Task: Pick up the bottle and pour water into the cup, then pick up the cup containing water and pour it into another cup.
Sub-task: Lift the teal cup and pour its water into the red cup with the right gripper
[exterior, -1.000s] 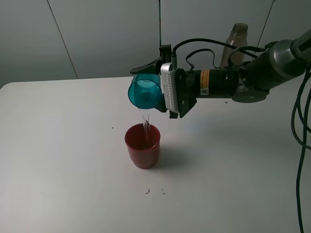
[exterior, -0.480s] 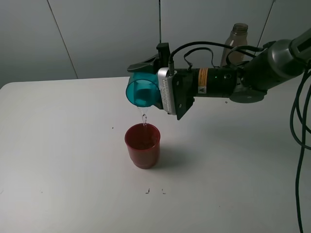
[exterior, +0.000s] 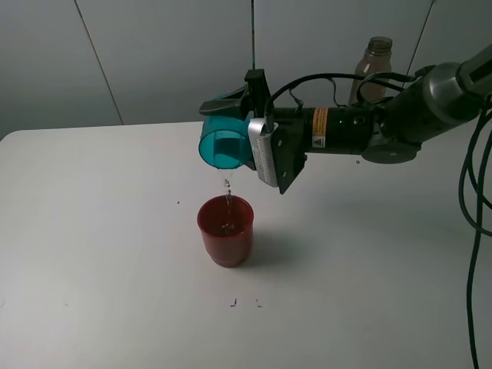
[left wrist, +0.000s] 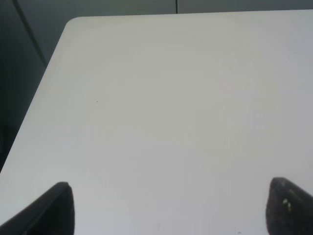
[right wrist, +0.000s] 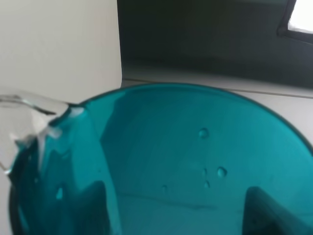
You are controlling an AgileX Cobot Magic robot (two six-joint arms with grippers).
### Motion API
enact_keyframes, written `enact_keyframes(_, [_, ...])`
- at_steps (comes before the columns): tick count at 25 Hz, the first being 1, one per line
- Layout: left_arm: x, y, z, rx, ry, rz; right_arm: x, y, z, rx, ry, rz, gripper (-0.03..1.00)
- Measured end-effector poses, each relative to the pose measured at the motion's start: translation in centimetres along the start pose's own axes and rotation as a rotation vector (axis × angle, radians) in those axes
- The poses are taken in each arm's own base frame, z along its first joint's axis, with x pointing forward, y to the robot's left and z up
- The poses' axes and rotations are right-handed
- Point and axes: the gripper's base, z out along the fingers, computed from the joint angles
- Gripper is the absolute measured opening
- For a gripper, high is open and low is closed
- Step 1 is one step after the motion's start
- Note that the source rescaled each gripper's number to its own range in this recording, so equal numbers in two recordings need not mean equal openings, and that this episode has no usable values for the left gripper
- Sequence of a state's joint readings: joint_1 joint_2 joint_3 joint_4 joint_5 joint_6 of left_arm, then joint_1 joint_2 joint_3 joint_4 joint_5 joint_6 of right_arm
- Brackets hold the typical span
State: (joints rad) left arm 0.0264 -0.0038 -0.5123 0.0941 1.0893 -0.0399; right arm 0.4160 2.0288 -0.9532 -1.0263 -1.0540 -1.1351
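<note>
My right gripper (exterior: 231, 127) is shut on the teal-blue cup (exterior: 223, 144), holding it tipped on its side above the dark red cup (exterior: 226, 229). A few drops fall from the teal cup's rim into the red cup, which stands upright on the white table (exterior: 100, 231) with water in it. The right wrist view is filled by the teal cup (right wrist: 186, 166), with droplets on its inner wall. The smoky bottle (exterior: 373, 69) stands upright at the back right, behind the right arm. My left gripper (left wrist: 168, 208) is open over bare table, with only its two dark fingertips (left wrist: 56, 205) showing.
A few small dark specks (exterior: 244, 302) lie on the table in front of the red cup. The right arm's cables (exterior: 477, 192) hang down at the right edge. The table's rounded corner (left wrist: 73, 24) and a dark drop beyond it show in the left wrist view.
The right gripper has lifted and rolled the teal cup a little further. The poured stream has thinned to a few drops.
</note>
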Motion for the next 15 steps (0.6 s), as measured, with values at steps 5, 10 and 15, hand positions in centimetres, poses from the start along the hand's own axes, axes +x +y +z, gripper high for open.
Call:
enact_keyframes(5, [0.0,0.0,0.0,0.0,0.0,0.001,0.07,-0.05,0.0,0.006,0.008,-0.044,0.04])
enact_keyframes(10, [0.0,0.0,0.0,0.0,0.0,0.001,0.08,-0.06,0.0,0.006,0.009,-0.079,0.04])
enact_keyframes(15, [0.0,0.0,0.0,0.0,0.0,0.001,0.08,-0.06,0.0,0.006,0.009,-0.105,0.04])
